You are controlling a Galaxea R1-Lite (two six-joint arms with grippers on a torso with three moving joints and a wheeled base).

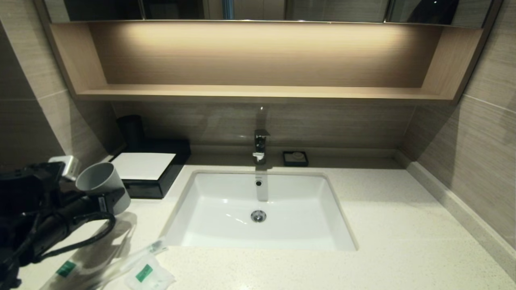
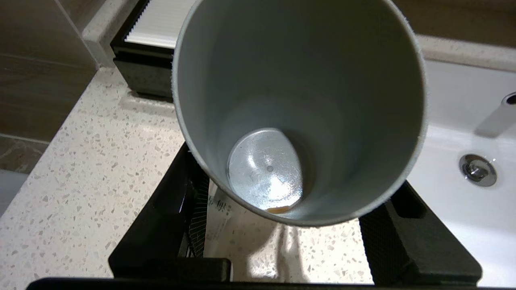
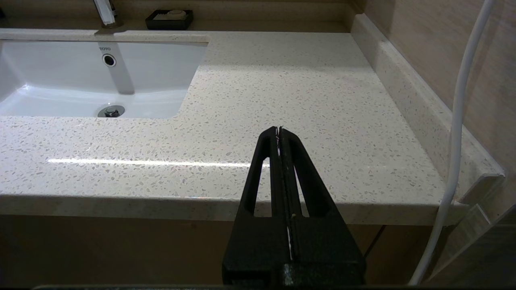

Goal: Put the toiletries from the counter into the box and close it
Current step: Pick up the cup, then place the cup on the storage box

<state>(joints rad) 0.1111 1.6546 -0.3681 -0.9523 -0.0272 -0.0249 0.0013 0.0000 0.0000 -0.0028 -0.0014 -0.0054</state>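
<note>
**My left gripper has the cup; the toiletries wait on the counter**

From the head camera, I see my left gripper (image 1: 105, 200) low at the left side, over the off-white speckled stone counter (image 1: 403, 225). It holds the grey plastic cup (image 1: 101, 183), which is tipped so that its mouth faces up and towards me. The low black box with a white panel on top (image 1: 150, 171) sits at the back left, just behind the cup, and I judge its drawer shut. The toiletries lie at the near left edge: two long slim clear-wrapped sticks (image 1: 133, 259) and a small square white sachet with a green label (image 1: 148, 274). I think all three are very light, soft and slippery in their wrap. I would pinch a stick across its middle. The flat sachet I would pinch at one edge.

From the left wrist camera, the cup (image 2: 298, 108) fills the view. The black fingers (image 2: 181, 225) press its sides from outside, so they are clamped on the cup. The box (image 2: 145, 72) shows beyond the cup.

From the right wrist camera, my right gripper (image 3: 279, 133) is parked in front of the counter (image 3: 302, 80) edge, right of the white sink basin (image 3: 60, 88). Its fingers are pressed together, with nothing between them.
</note>
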